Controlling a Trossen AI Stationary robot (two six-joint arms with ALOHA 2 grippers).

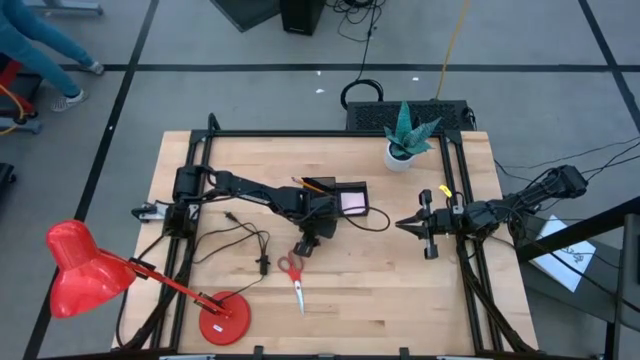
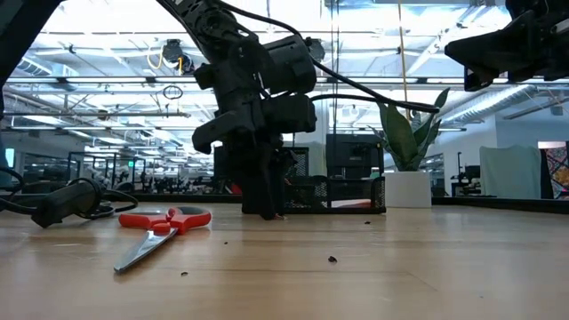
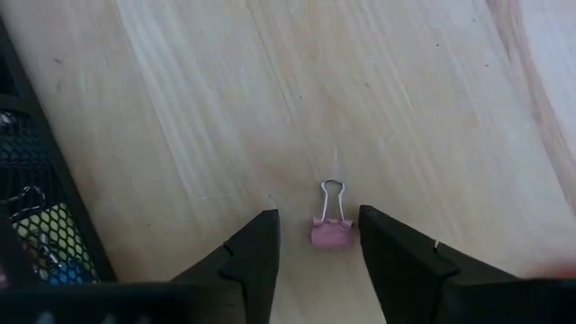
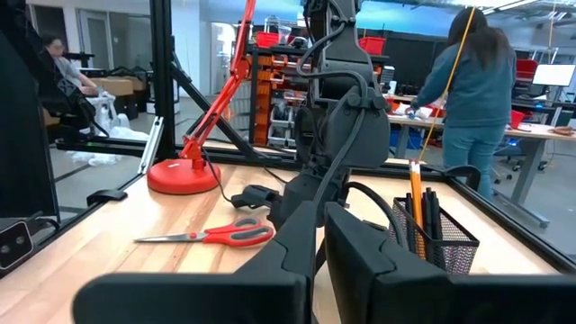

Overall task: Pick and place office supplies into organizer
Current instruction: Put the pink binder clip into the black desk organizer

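A small pink binder clip [image 3: 330,230] lies flat on the wooden table with its wire handle pointing away from the fingers. My left gripper [image 3: 319,213] points down over it, open, one finger on either side and a thin gap on both sides. In the high view this gripper [image 1: 310,242] is just in front of the black mesh organizer [image 1: 345,197], which holds a pink pad, an orange pencil and pens. Red-handled scissors [image 1: 293,272] lie flat nearer the front edge. My right gripper [image 1: 408,225] waits shut, to the right of the organizer.
A red desk lamp [image 1: 85,270] stands at the front left with its base [image 1: 224,321] near the scissors. Black cables [image 1: 240,240] trail left of the gripper. A white plant pot [image 1: 400,155] sits at the far right. A person [image 4: 472,81] works beyond the table.
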